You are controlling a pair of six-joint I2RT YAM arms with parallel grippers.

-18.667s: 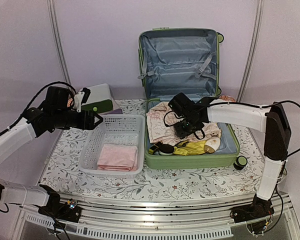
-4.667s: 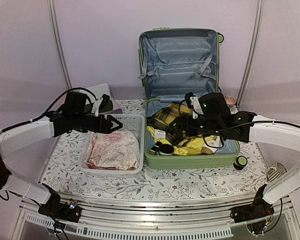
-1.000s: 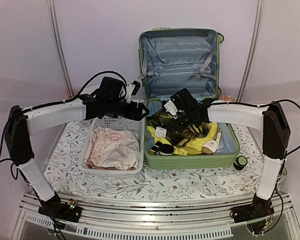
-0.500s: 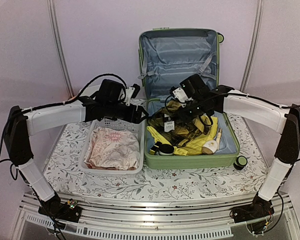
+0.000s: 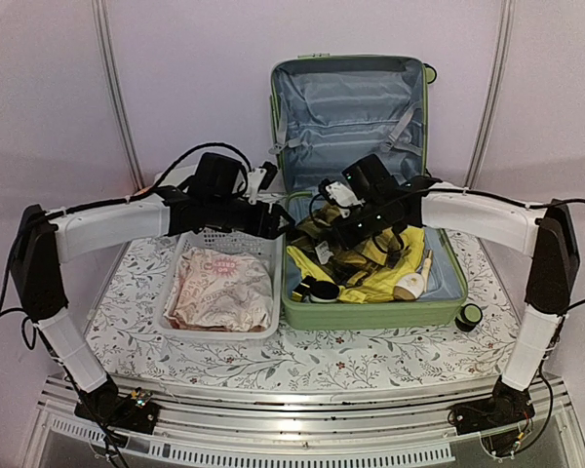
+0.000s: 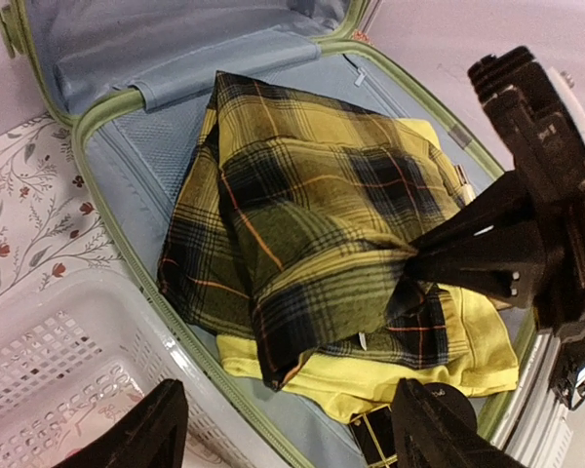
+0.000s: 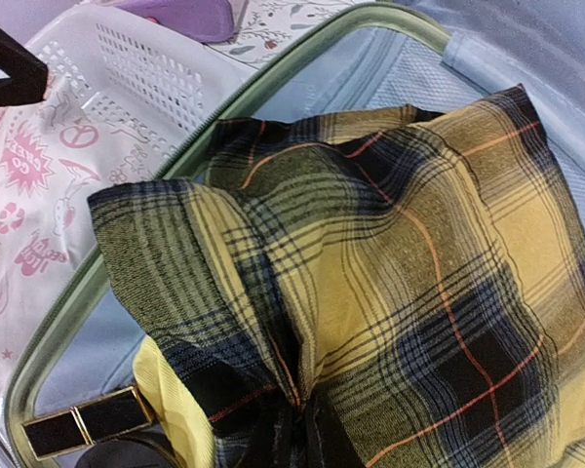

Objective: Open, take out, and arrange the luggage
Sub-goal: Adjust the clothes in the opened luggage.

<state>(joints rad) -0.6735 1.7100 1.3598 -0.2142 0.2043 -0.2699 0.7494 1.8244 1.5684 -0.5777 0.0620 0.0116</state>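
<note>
Hovering spread and empty, your left gripper (image 6: 288,405) sits just short of the plaid shirt (image 6: 302,224), with the white basket (image 5: 190,327) below its fingers. Your right gripper (image 6: 414,265) is clenched on the shirt's bunched edge, above the open luggage (image 5: 370,314). Risk: the thin pinch slips, or the hem drags the yellow garment (image 6: 473,341) out. Seconds ago the left gripper hung over the basket; now it's at the luggage rim.
</note>
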